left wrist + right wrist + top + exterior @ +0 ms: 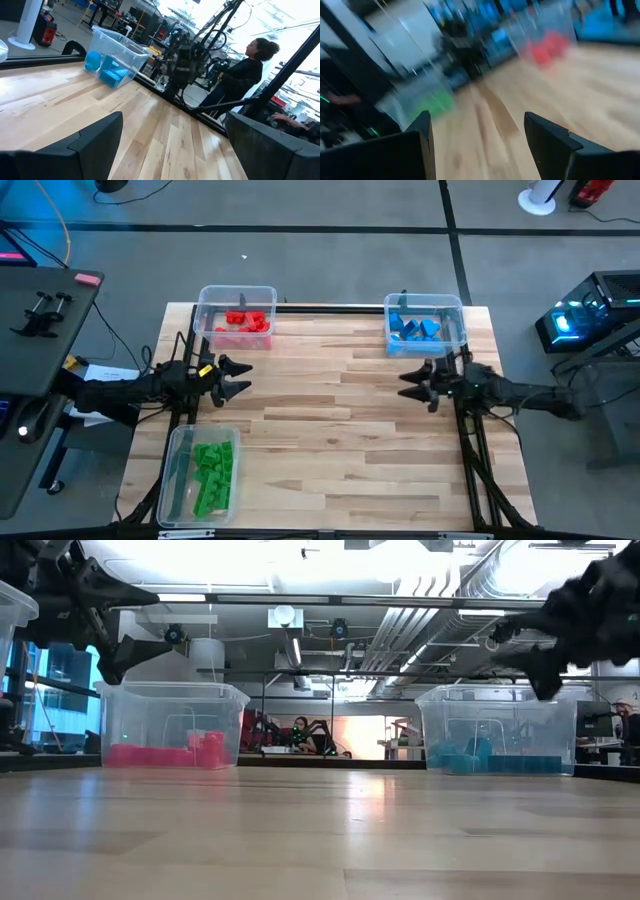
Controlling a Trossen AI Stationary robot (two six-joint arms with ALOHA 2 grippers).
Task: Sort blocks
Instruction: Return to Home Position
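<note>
All sorted by colour on the table.
Red blocks in the far-left bin, blue blocks in the far-right bin, green blocks in the near-left bin; left gripper and right gripper hover facing across mid-table, jaws open, empty.

light: bright overhead | glare: ceiling, table sheen | shadows: soft

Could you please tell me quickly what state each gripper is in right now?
Left gripper: open, holding nothing, over the table near its left edge.
Right gripper: open, holding nothing, near the right edge.
</note>
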